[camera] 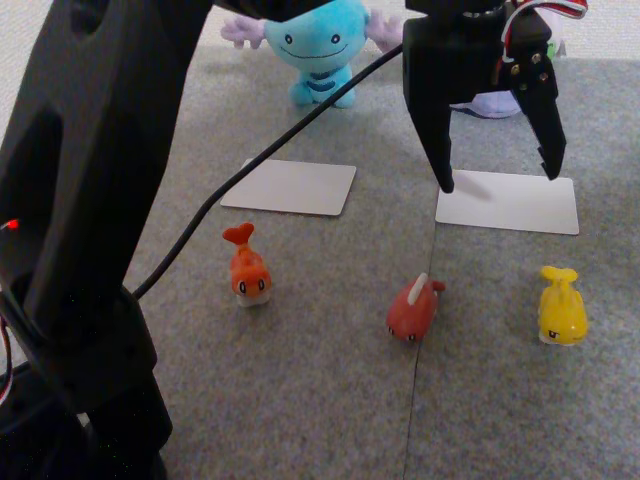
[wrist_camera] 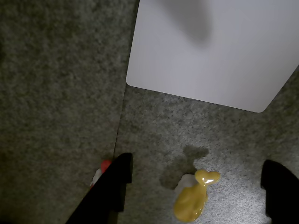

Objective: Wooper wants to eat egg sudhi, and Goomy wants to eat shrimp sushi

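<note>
In the wrist view, the egg sudhi lies between the spread claw tips, seemingly untouched

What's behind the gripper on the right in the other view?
Behind the open gripper a pale lavender plush, likely Goomy, peeks out between the fingers; most of it is covered. A white card lies in front of it.

I read this as a home floor set up for play: grey carpet tiles with a seam between them, two white cards laid flat, and a plush Wooper sitting at the back
</note>
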You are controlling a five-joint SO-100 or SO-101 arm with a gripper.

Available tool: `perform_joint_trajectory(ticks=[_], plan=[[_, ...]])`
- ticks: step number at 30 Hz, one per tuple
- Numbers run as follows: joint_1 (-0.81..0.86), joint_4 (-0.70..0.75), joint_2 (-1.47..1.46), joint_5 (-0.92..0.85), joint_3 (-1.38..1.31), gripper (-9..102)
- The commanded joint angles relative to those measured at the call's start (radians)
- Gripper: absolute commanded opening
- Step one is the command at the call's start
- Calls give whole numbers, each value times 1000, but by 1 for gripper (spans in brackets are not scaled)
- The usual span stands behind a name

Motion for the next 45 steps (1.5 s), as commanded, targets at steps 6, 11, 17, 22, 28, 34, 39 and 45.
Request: perform_joint_trajectory(ticks=[6,11,17,22,28,34,39,45], plan=[[-316,-1166,845,644,1401,31],[-316,-1164,845,644,1402,31],[-308,-1166,847,646,1399,31],[-307,-1166,850,646,1399,31],[-302,-1129,936,646,1399,31],[-308,-988,1058,646,1399,31],[-239,-900,1230,630,1399,31],[-71,-801,1344,512,1399,31]])
